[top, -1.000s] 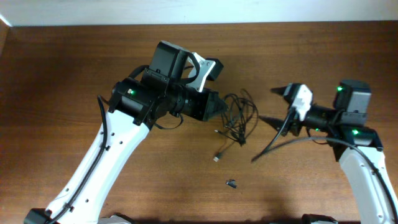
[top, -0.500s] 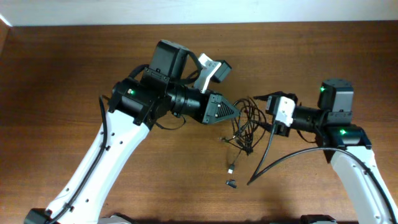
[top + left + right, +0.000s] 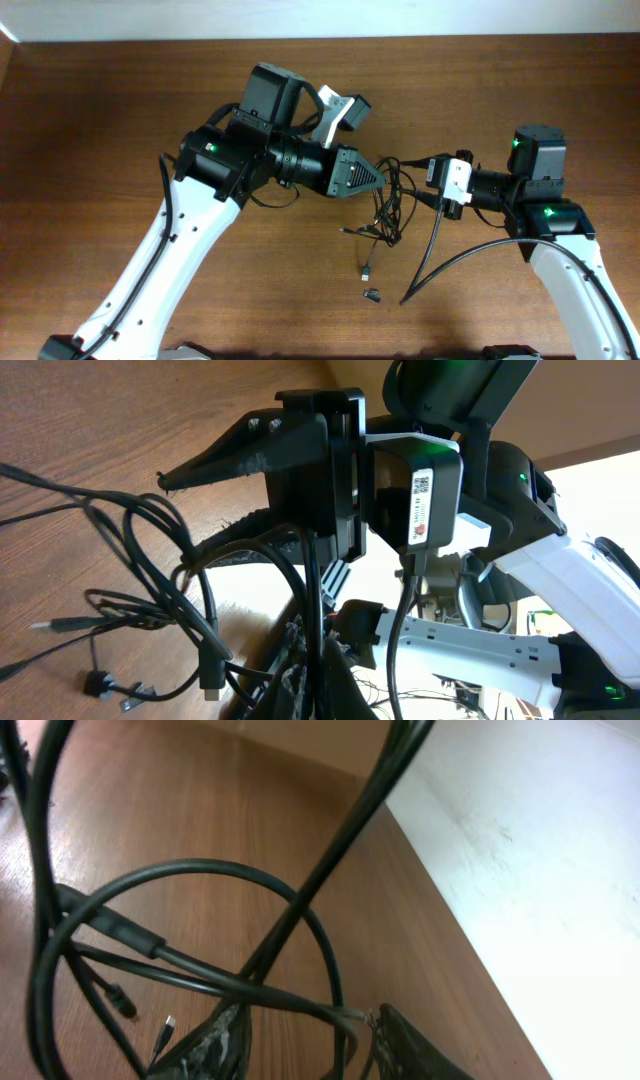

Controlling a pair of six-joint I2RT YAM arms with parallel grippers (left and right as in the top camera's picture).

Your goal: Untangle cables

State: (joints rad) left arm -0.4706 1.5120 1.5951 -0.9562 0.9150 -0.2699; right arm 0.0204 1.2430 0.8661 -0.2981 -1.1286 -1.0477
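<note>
The cables [image 3: 388,206] hang as a thin black tangle between my two grippers at the table's middle, and one loose plug [image 3: 366,272] hangs below, above the wood. My left gripper [image 3: 378,180] is shut on strands at the tangle's left side, and the pinched strands show at its fingers [image 3: 322,670]. My right gripper [image 3: 418,178] reaches into the tangle from the right. In the right wrist view its jaws [image 3: 310,1015] stand apart with loops of cable [image 3: 200,870] running between them, and a metal tip touches the right finger [image 3: 400,1040].
A tiny dark stubby piece [image 3: 371,295] lies on the wood below the plug. The right arm's thick black cable [image 3: 430,262] arcs down toward the front edge. A pale wall [image 3: 520,850] runs along the table's far edge.
My right gripper has moved left into the tangle and its jaws have narrowed. My left gripper shifted right with the cables a second ago, then held. The hanging plug has swung slightly.
</note>
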